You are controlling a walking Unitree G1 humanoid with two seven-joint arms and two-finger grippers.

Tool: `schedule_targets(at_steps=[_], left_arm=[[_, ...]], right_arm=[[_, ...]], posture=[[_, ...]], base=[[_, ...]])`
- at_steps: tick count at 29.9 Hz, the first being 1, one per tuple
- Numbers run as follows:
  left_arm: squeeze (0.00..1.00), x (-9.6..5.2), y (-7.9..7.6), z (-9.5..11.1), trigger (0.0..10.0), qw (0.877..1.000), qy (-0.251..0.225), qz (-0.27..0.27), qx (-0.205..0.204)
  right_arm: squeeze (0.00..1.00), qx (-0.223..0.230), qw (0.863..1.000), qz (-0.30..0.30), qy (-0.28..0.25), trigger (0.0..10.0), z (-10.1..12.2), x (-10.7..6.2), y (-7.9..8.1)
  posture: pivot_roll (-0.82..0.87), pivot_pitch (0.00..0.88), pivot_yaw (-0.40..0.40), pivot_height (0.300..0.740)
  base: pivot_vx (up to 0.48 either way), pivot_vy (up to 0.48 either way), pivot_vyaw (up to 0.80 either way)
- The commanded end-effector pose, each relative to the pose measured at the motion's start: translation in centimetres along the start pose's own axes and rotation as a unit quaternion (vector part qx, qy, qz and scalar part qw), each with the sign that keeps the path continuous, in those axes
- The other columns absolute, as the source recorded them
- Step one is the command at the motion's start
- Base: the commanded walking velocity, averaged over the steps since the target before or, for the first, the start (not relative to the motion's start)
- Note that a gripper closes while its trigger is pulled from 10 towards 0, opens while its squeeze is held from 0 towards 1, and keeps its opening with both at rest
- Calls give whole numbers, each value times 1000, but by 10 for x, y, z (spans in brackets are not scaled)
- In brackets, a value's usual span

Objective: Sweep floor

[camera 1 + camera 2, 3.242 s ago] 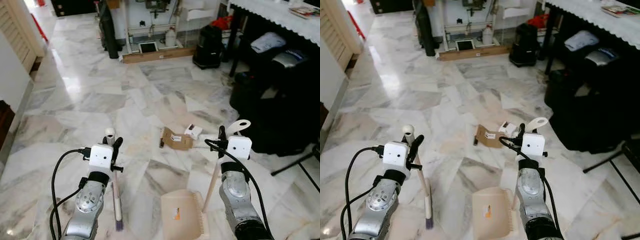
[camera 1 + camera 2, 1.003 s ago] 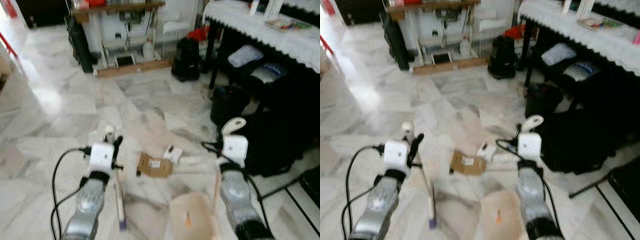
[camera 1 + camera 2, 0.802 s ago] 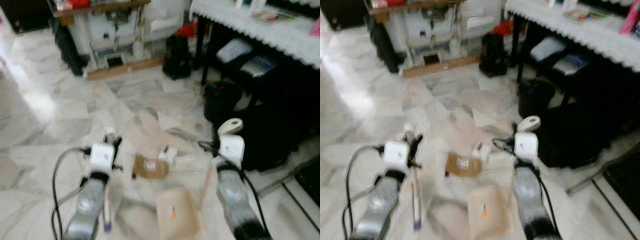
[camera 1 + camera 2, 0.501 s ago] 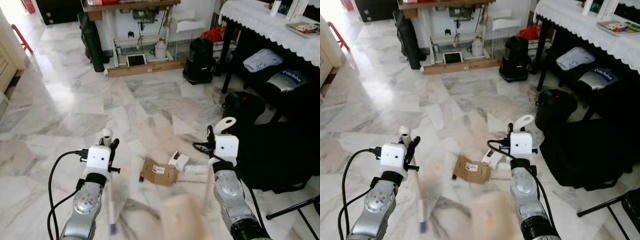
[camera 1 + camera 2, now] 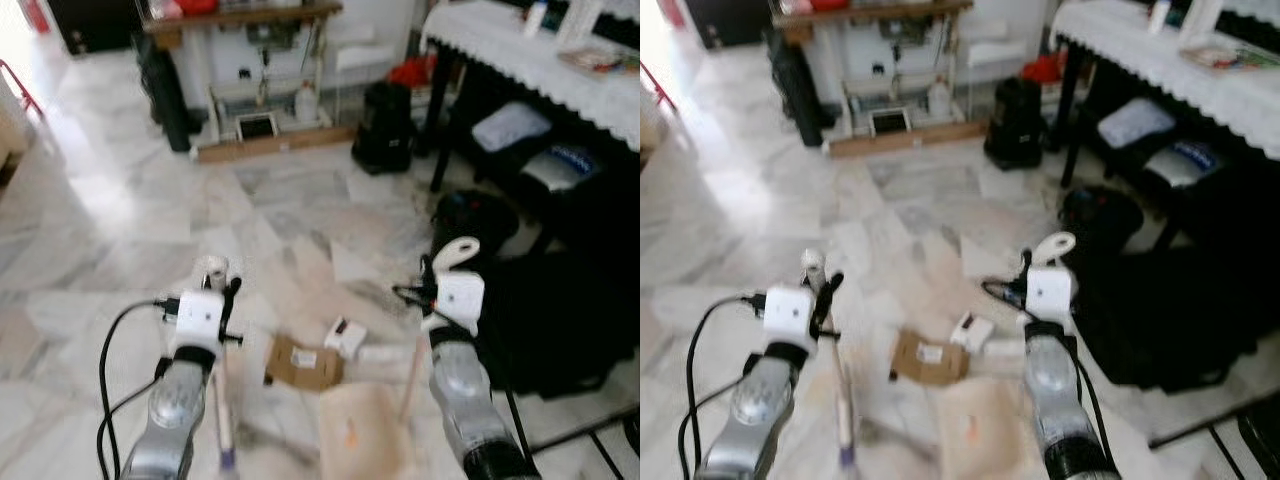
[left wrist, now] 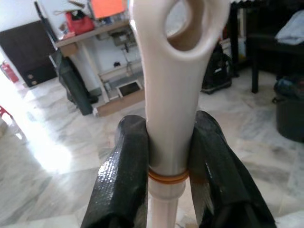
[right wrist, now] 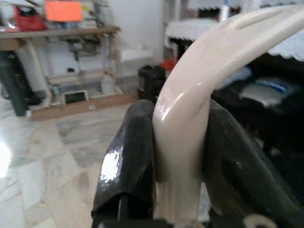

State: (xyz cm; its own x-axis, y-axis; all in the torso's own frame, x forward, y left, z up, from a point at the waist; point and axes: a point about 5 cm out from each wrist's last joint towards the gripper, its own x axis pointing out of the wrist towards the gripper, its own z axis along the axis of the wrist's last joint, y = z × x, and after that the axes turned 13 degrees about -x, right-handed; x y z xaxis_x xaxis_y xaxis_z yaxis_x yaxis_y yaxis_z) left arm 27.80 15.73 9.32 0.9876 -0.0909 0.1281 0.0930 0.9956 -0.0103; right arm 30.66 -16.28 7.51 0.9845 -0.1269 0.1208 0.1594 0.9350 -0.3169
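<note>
On marble floor (image 5: 120,200), flattened cardboard (image 5: 303,362), left pincer (image 6: 166,156) clamping broom handle (image 6: 168,95), right pincer (image 7: 178,156) clamping dustpan handle (image 7: 190,104)

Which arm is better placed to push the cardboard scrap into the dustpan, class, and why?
Left. Its tool is shut on the brush handle, and the brush hangs beside the cardboard scrap. The right tool holds the dustpan, which sits just near the scrap, probably ready to receive it.
</note>
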Motion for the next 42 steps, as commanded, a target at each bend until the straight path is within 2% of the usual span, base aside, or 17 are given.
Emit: schedule_targets(at_steps=[1,17,24,36,42], left_arm=[[0,3,8,11,10000,1000,-25,5,12],[0,4,9,12,10000,1000,-25,3,14],[0,4,9,12,10000,1000,-25,3,15],[0,4,9,13,10000,999,-27,0,19],[0,7,11,21,10000,999,-43,-4,22]], right_arm=[[0,0,1000,4,-29,10000,14,7,3],[0,9,1000,-6,-11,10000,10,7,0],[0,14,1000,-8,-13,10000,11,7,-1],[0,6,1000,-12,-6,10000,8,6,-1],[0,4,1000,-11,-3,10000,6,4,-2]], posture=[[89,15,38,740],[86,27,45,740],[87,28,46,740],[87,24,48,740],[89,24,45,740]], base=[[274,0,0],[274,0,0],[275,0,-658],[272,0,0],[0,0,0]])
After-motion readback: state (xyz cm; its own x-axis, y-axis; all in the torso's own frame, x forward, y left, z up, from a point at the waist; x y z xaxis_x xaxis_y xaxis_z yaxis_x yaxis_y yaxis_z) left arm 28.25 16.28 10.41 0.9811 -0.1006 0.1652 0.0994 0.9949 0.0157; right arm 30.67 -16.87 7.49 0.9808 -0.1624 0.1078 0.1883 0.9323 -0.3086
